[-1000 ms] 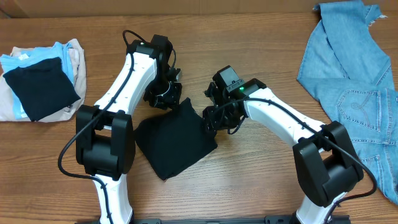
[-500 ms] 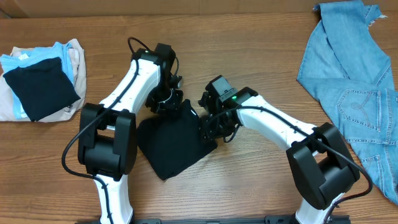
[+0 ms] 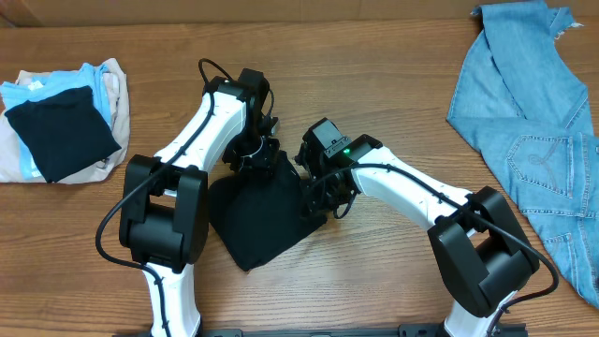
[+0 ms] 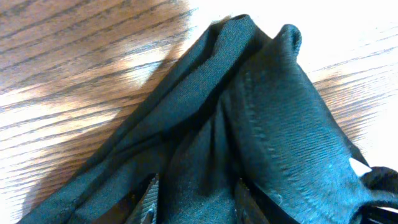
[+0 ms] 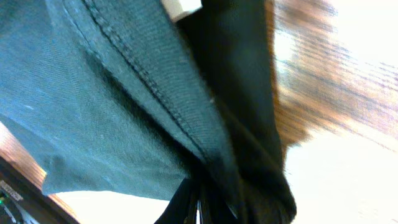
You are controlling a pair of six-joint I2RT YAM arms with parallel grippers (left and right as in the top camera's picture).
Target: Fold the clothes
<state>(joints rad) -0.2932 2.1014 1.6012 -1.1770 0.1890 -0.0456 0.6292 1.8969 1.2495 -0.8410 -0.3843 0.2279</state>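
Note:
A black garment (image 3: 260,211) lies partly folded on the wooden table at the centre. My left gripper (image 3: 256,155) is at its upper corner. In the left wrist view the fingers (image 4: 198,199) stand apart with a ridge of the black cloth (image 4: 267,112) between them. My right gripper (image 3: 316,193) is at the garment's right edge. Its fingers (image 5: 198,200) are pinched shut on the hemmed edge of the cloth (image 5: 124,93), which is lifted off the wood.
A stack of folded clothes (image 3: 58,122), black on top of light blue and beige, sits at the far left. Blue denim jeans (image 3: 533,122) lie spread at the right edge. Bare wood shows along the back and front.
My left gripper has moved slightly toward the front, onto the garment's upper corner. My right gripper has shifted a little toward the front and closed on the cloth's right edge.

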